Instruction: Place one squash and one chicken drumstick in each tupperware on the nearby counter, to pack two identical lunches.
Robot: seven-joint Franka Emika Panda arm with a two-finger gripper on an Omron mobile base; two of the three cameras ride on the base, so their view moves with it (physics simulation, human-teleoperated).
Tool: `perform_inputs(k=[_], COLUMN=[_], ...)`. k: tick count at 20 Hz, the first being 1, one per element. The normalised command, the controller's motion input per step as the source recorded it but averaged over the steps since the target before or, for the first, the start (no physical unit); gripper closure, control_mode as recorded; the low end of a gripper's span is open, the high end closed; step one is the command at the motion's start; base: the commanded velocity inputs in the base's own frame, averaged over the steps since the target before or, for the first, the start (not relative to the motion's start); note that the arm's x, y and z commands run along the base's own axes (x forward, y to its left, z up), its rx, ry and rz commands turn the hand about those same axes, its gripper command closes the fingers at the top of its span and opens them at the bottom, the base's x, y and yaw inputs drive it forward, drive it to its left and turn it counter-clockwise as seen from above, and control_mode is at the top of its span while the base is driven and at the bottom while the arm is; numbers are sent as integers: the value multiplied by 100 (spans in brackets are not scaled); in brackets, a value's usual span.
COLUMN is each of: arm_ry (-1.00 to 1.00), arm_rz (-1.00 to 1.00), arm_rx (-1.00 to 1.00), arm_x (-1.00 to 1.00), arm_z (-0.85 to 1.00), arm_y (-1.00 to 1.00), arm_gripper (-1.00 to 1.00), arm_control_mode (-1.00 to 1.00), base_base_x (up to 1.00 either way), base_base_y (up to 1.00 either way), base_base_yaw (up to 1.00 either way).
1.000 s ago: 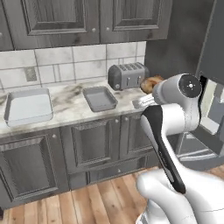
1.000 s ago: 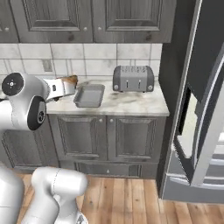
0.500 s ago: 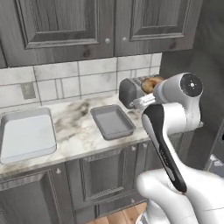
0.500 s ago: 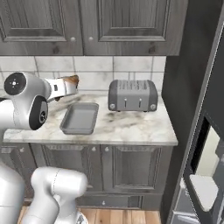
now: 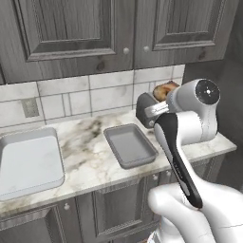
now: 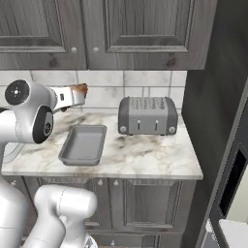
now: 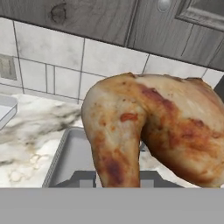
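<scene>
Drumstick (image 7: 148,131) plump, glossy, browned, held above shallow grey tupperware (image 5: 130,144)

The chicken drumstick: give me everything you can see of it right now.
The chicken drumstick is a plump, glossy piece of roasted meat, golden-brown with darker browned patches. It is held up in the air at the gripper, above the counter and near the smaller grey tupperware, not yet in it. The finger contact is hidden behind the meat.
</scene>
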Motion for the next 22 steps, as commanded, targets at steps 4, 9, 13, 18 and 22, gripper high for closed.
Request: perform_inputs(k=[4, 9, 13, 18, 22], arm_ry=[0, 0, 10, 19, 22], arm_rz=[0, 0, 0, 0, 0], arm_rx=[0, 0, 0, 0, 0], arm_x=[0, 0, 0, -1, 0], arm_z=[0, 0, -45, -74, -90], arm_y=[0, 0, 0, 0, 1], arm_gripper=[100, 100, 100, 100, 100], arm_control_mode=[100, 100, -100, -100, -100], base_base_x=[42, 39, 0, 0, 0], base_base_y=[-4, -1, 0, 0, 0], base_base_yaw=[0, 0, 0, 0, 0])
